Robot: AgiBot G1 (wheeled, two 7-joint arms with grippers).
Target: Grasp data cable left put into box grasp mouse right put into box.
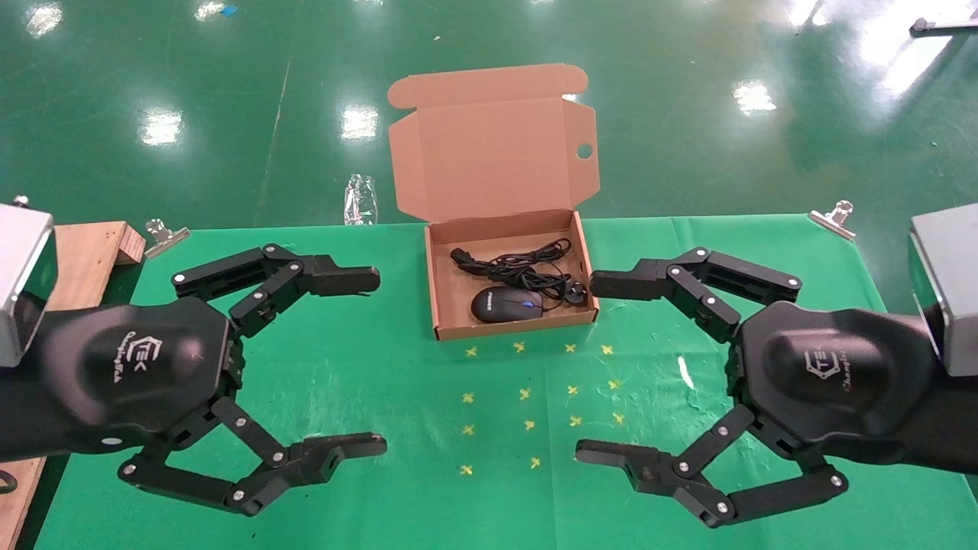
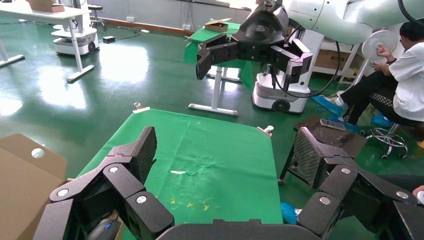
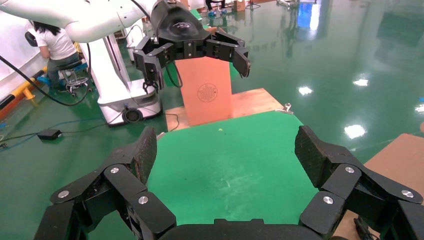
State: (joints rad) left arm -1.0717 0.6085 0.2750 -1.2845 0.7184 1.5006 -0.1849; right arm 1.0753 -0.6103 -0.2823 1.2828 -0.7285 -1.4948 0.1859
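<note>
The brown cardboard box (image 1: 437, 294) stands open at the table's far middle, its flap lid with a round hole raised behind it. Inside lie the black mouse (image 1: 506, 305) with a blue scroll wheel and, behind it, the bundled black data cable (image 1: 513, 266) with its plug (image 1: 576, 292) at the box's right. My left gripper (image 1: 374, 363) is open and empty, left of the box and nearer me. My right gripper (image 1: 588, 368) is open and empty, right of the box. In the left wrist view the box (image 2: 22, 175) and a bit of the mouse (image 2: 106, 229) show.
Green cloth covers the table (image 1: 382, 397), held by metal clips (image 1: 164, 235) (image 1: 834, 217) at the far corners. Yellow cross marks (image 1: 527, 393) dot the cloth in front of the box. A wooden board (image 1: 84, 252) lies at the far left. A crumpled plastic piece (image 1: 360, 200) lies beyond the table.
</note>
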